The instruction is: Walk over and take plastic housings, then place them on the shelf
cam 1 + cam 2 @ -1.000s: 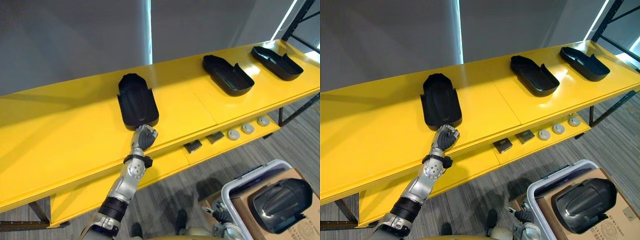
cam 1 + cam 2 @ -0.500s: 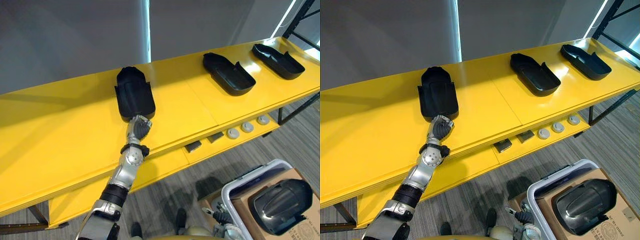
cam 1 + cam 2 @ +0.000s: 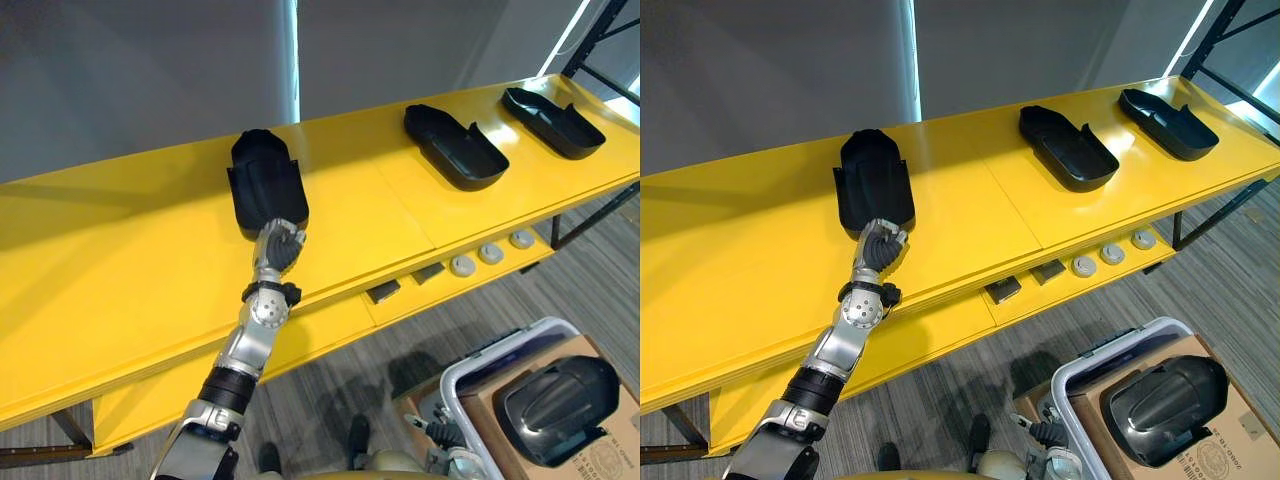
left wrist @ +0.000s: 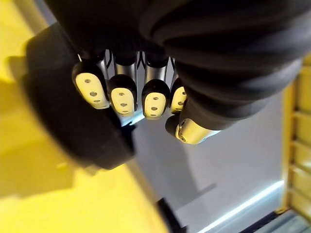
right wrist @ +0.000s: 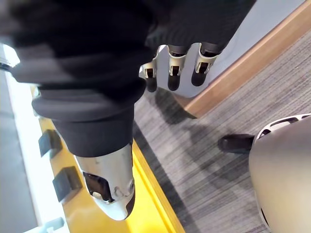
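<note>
A black plastic housing point(image 3: 265, 185) lies on the yellow shelf point(image 3: 120, 260), left of its middle. My left hand point(image 3: 279, 246) is at the housing's near end, fingers curled, with nothing inside them. In the left wrist view the curled fingers point(image 4: 121, 94) hang in front of the housing point(image 4: 73, 121). Two more black housings point(image 3: 455, 147) point(image 3: 553, 122) rest on the shelf to the right. Another housing point(image 3: 560, 395) sits in a cardboard box at the lower right. My right hand point(image 5: 170, 73) hangs low with relaxed fingers, holding nothing.
The cardboard box stands inside a white bin point(image 3: 480, 368) on the grey carpet. A lower yellow shelf carries round silver discs point(image 3: 490, 253) and small black blocks point(image 3: 385, 292). A grey wall rises behind the shelf.
The left hand has slid the nearest housing farther back on the shelf and slightly left, following close behind it. The right arm has not moved.
</note>
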Robot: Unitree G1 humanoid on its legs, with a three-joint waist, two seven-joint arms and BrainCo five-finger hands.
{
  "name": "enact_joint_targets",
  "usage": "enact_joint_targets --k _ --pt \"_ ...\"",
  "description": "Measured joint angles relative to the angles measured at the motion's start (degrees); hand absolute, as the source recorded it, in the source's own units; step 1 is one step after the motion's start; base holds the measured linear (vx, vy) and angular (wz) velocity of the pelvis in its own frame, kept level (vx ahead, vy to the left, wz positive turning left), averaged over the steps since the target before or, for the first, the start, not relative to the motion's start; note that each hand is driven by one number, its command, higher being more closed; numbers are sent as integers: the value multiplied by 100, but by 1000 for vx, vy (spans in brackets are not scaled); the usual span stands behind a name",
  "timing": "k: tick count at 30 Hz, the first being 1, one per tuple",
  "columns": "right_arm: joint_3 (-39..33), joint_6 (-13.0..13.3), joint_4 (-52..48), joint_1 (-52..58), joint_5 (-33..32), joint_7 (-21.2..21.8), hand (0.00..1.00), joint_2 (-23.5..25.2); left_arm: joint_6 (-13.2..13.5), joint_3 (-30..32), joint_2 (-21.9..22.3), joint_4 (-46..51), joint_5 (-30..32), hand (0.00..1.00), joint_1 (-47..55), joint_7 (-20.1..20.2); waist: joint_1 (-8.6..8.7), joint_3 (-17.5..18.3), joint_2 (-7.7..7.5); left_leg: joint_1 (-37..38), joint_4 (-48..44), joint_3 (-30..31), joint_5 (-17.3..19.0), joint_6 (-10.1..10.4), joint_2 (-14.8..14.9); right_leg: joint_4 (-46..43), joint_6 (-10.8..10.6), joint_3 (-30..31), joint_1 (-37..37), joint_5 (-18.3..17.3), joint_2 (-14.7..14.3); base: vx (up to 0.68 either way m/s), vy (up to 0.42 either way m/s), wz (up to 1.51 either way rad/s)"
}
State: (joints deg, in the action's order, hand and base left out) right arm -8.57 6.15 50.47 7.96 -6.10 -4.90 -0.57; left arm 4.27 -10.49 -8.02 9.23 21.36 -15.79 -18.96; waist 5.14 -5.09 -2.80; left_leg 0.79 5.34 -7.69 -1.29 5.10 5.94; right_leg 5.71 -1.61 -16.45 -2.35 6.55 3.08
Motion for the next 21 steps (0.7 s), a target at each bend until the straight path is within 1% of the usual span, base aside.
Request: enact_joint_targets --k 1,2,3,4,5,6,7,9,10,11,12,13,14,16,17,19,20,21 --pt "0 0 1 7 -1 0 0 -2 34 23 -11 110 -40 100 31 -1 -2 1 3 6 0 9 0 0 -1 0 -4 -8 15 -4 2 -11 22 14" --pt "0 2 5 24 -1 0 0 -10 170 216 -27 640 -118 100 195 -3 -9 8 16 10 -11 64 1 -1 -2 0 -8 -46 45 -9 10 -18 19 17" --pt "1 2 48 31 -2 3 0 -25 394 682 -24 1227 -302 100 449 -22 -60 5 26 7 -32 123 1 -2 -2 0 -8 -74 69 -11 13 -19 15 16" --pt "1 1 56 39 -2 3 0 -31 431 796 -24 1318 -341 100 509 -34 -85 3 31 10 -36 129 1 -2 -3 0 -8 -78 77 -13 11 -33 10 15" --pt "1 0 114 62 -1 6 0 -69 611 1336 -18 1577 -603 100 742 -152 -155 7 52 16 -55 145 5 -7 -3 0 -5 -102 114 -27 6 -27 5 13" --pt "-5 0 163 84 -1 7 0 -122 734 2034 -11 1693 -819 100 988 -268 -238 23 85 15 -70 186 5 -8 -4 0 -4 -133 138 -32 0 -32 2 15" --pt "-17 1 191 89 -2 8 0 -150 801 2398 -5 1699 -1004 100 1112 -342 -275 29 103 15 -74 217 6 -9 -4 0 -2 -148 150 -35 -4 -29 -3 24" --pt "-141 -1 247 128 0 9 0 -245 948 3576 143 1681 -1680 100 1626 -731 -313 52 163 10 -69 357 6 -10 0 0 1 -322 242 -77 -17 -31 -10 37" --pt "-209 -1 252 146 -1 9 0 -250 998 3785 197 1651 -1779 100 1769 -808 -352 56 166 11 -70 376 7 -10 2 0 4 -341 261 -83 -18 -26 -7 32" --pt "-265 -1 253 167 -1 -2 0 -268 1071 4021 290 1507 -2064 100 2051 -916 -461 59 179 12 -74 440 19 -26 1 0 1 -395 305 -108 -19 -16 -2 24" --pt "-270 -3 249 216 0 -6 0 -289 1083 4156 377 1271 -2274 100 2351 -989 -562 85 187 9 -61 481 21 -27 2 0 -46 -435 325 -149 -17 -13 1 21" --pt "-268 -3 244 218 0 -4 0 -296 1083 4190 416 1119 -2351 100 2506 -1002 -614 104 191 9 -52 489 23 -24 4 0 -47 -442 324 -151 -14 -2 5 16" --pt "-264 -5 213 215 0 -7 0 -294 1067 4206 488 869 -2448 100 2738 -1007 -629 140 197 1 -44 510 33 -10 6 0 -51 -485 334 -157 -6 3 11 20" --pt "-210 -16 25 225 3 -18 0 -266 865 4070 681 83 -2548 100 3215 -904 -629 230 197 23 -52 518 37 -7 16 -1 -46 -586 410 -182 9 12 15 22" --pt "-208 -14 -66 249 8 -20 0 -241 788 4020 723 -123 -2537 100 3320 -834 -631 259 190 24 -55 515 38 -7 19 -1 -49 -595 415 -187 9 20 15 7" --pt "-162 -20 -399 257 28 -29 0 -155 479 3805 815 -1136 -2527 100 3503 -467 -631 321 173 48 -61 429 37 -6 37 -2 -47 -624 450 -201 15 21 13 4" --pt "-158 -21 -469 262 30 -29 0 -135 428 3728 827 -1404 -2525 100 3506 -410 -629 321 173 81 -57 413 37 -6 41 -2 -44 -636 486 -205 17 18 13 5" --pt "-154 -23 -533 264 41 -31 0 -89 315 3626 885 -1902 -2519 100 3511 -227 -630 351 176 144 -50 366 39 -5 53 -2 -48 -640 543 -223 19 0 0 0"
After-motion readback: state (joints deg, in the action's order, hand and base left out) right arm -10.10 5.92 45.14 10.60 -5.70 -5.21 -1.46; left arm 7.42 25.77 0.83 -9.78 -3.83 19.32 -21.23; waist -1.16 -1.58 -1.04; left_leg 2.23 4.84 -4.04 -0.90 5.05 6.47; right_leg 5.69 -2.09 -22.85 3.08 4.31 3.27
